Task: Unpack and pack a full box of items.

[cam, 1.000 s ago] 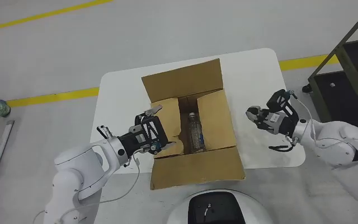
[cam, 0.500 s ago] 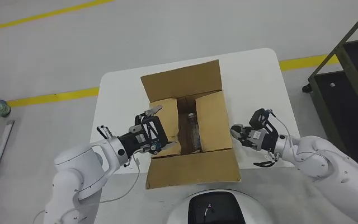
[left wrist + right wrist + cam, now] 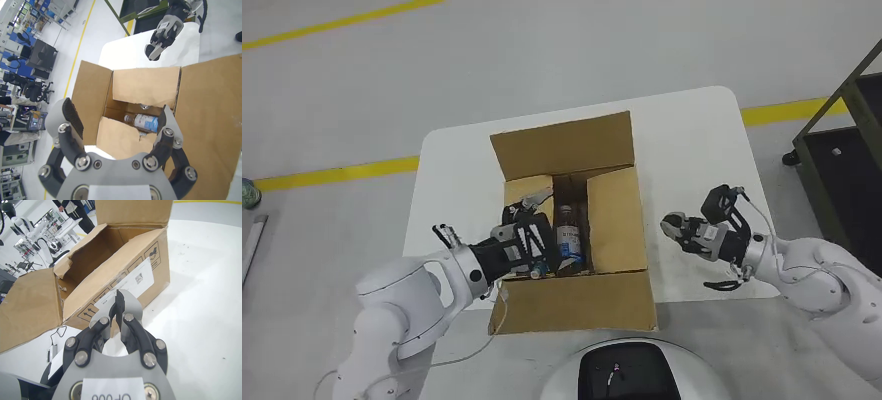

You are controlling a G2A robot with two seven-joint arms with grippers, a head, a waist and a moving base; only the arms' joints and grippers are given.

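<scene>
at the middle of the white table [image 3: 692, 130] sits the open cardboard box [image 3: 562, 145]. its far flap is laid back, and its near flap juts out past the table's near edge. the two side flaps lean in over the mouth, so only a narrow slot stays open between them; the left one is torn ragged along its edge. down in that slot, on the box floor, a clear plastic bottle [image 3: 145, 122] lies on its side, wearing a white and blue label whose print is too small to read.

the left gripper [image 3: 117, 111] hangs over the torn flap at the left rim of the slot, fingers spread wide with nothing between them; whether it touches the cardboard i can't tell. the right gripper [image 3: 118, 298] is off the box's right wall, clear of it, over bare tabletop, its dark pads pressed together on nothing. that side has the widest open stretch of table.

the box's right wall carries a white shipping label [image 3: 140, 279] with a square code, plus a row of printed handling symbols [image 3: 88, 313], arrows among them.
</scene>
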